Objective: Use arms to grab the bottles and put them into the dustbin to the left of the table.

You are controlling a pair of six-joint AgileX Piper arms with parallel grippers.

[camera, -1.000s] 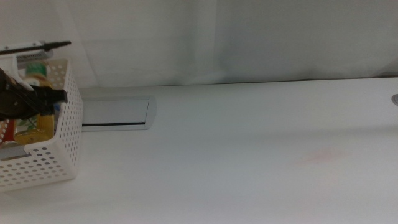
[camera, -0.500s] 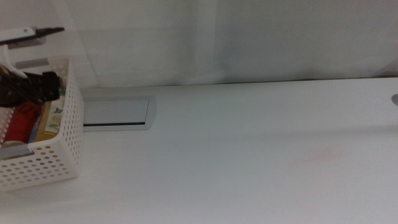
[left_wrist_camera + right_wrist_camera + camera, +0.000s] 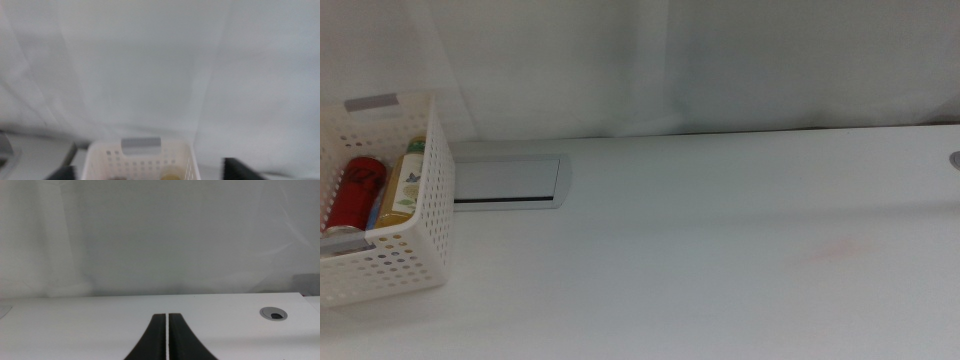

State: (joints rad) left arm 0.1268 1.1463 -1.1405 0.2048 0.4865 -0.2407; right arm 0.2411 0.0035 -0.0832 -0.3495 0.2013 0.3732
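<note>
We are seeing the basket [image 3: 415,215] sitting at the left edge of the middle view, on the table [image 3: 720,250]. Inside it, the yellow bottle [image 3: 404,188] is lying tilted, its long axis running from the lower left up toward the upper right of the frame; we cannot make out its cap end. Just left of it, a red can [image 3: 352,192] is leaning the same way. We are not finding the small water bottle in any view.

The left gripper [image 3: 150,176] is showing only as two dark tips at the bottom corners of its wrist view, set wide apart, with the basket rim [image 3: 140,150] and its grey strip [image 3: 141,144] between them.

The right gripper [image 3: 167,340] is hanging over bare table, its jaws pressed nearly together with a thin slit between, holding nothing. A round grommet [image 3: 273,313] is lying at the right of that view.

A grey panel [image 3: 505,181] is lying just right of the basket.
</note>
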